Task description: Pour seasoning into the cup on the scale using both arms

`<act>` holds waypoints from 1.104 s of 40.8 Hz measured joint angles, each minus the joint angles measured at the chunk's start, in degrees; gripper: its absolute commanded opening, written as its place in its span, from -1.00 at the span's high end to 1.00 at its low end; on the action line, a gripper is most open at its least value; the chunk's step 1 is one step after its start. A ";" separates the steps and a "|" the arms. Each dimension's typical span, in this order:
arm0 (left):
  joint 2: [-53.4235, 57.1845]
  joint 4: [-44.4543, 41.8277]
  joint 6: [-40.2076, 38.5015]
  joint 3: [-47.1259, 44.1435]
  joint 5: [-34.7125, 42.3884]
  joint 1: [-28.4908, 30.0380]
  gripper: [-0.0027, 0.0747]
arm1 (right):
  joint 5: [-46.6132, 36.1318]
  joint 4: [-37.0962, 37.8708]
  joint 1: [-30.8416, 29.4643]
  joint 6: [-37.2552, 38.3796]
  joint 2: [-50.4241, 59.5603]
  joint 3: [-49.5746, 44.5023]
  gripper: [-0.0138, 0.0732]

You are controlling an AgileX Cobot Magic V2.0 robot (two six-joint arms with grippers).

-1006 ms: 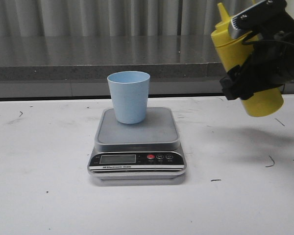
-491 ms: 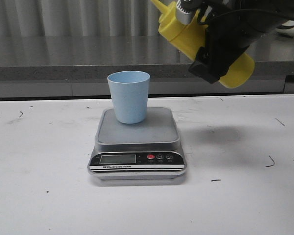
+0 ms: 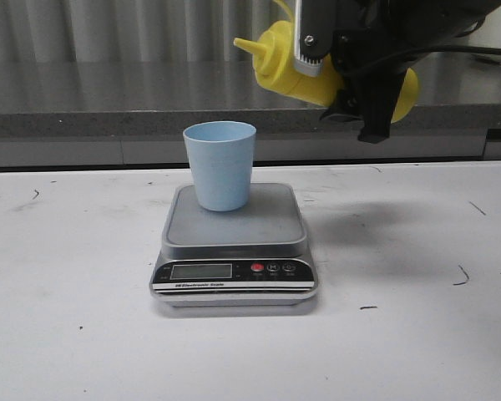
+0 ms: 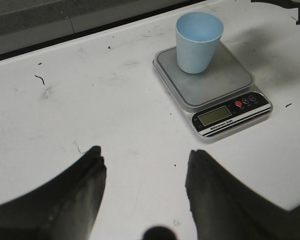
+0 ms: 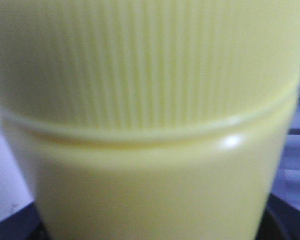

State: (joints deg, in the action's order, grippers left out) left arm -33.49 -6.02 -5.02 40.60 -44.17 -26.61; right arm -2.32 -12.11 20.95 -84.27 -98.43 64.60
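Note:
The light blue cup [image 3: 220, 165] stands upright on the steel platform of the scale [image 3: 271, 224]. My right gripper [image 3: 342, 71] is shut on the yellow seasoning bottle [image 3: 288, 71] and holds it nearly level, high above the table. The nozzle points left, its tip above the cup's right rim and well clear of it. The bottle's ribbed cap and body [image 5: 150, 125] fill the right wrist view, hiding the fingers. My left gripper [image 4: 145, 157] is open and empty over bare table, short of the scale [image 4: 225, 82] and cup [image 4: 199, 42]. It is out of the front view.
The white table [image 3: 75, 334] carries small dark marks. A grey ledge and a wall [image 3: 108, 92] run behind the table's far edge. The scale's black panel with display and red button [image 3: 257, 268] faces the front.
My right arm has carried the bottle left and upward and tipped it from near upright to nearly level, bringing the nozzle over the cup. The cup and scale have not moved.

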 measured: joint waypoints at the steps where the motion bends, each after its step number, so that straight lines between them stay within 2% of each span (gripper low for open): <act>1: 0.00 0.00 0.00 0.00 0.00 0.00 -0.01 | -0.37 0.00 0.00 -0.43 -0.14 0.00 -0.09; 11: 0.00 0.00 0.00 0.00 0.00 0.00 -0.01 | -4.09 0.00 0.00 -1.95 -1.87 0.00 -0.09; 23: 0.00 0.00 0.00 0.00 0.00 0.00 -0.01 | -4.59 -4.35 0.00 -1.95 -2.26 0.00 -0.09; 36: 0.00 0.00 0.00 0.00 0.00 0.00 -0.01 | -4.59 -5.44 0.00 -1.95 -2.26 0.00 -0.09; 41: 0.00 0.00 0.00 0.00 0.00 0.00 -0.01 | -4.59 1.48 0.00 0.91 -2.26 0.00 -0.09; 45: 0.00 0.00 0.00 0.00 0.00 0.00 -0.01 | -4.59 12.11 0.00 9.99 -2.26 0.00 -0.09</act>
State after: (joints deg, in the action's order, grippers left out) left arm -33.49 -6.02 -5.02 40.60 -44.17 -26.61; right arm -6.90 0.00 20.95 -74.28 -100.70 64.60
